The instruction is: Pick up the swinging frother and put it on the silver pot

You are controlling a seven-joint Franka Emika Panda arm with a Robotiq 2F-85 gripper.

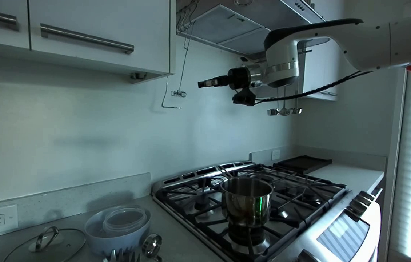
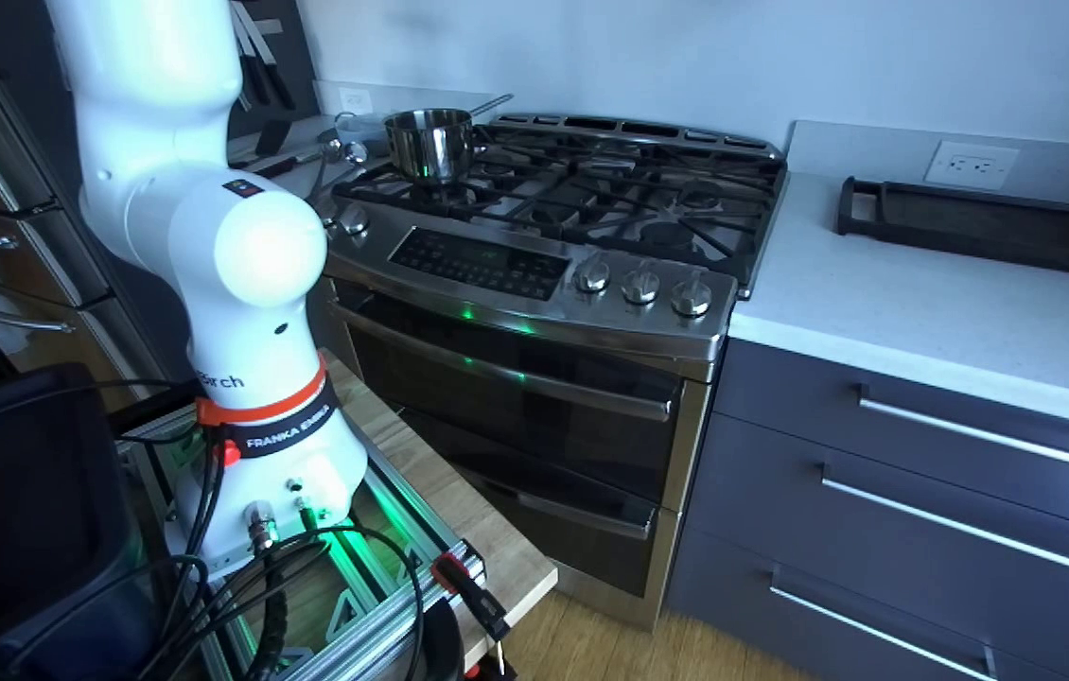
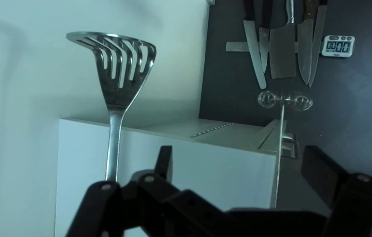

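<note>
The swinging frother (image 1: 183,71) hangs from a hook under the range hood, a thin wire rod with a small coiled wire head at its lower end. In the wrist view its rod (image 3: 279,147) stands upright in line with the gap between the fingers, closer to the right finger. My gripper (image 1: 202,84) is open and empty, level with the frother's lower part in an exterior view. The fingers in the wrist view (image 3: 238,158) touch nothing visible. The silver pot (image 1: 247,207) stands upright on a front burner; it also shows in an exterior view (image 2: 430,151).
A slotted masher (image 3: 120,82) hangs beside the frother. The range hood (image 1: 227,25) and white cabinet (image 1: 100,22) are above and beside the gripper. Ladles (image 1: 284,111) hang behind the arm. A white bowl (image 1: 96,233) and glass lid (image 1: 67,243) lie on the counter.
</note>
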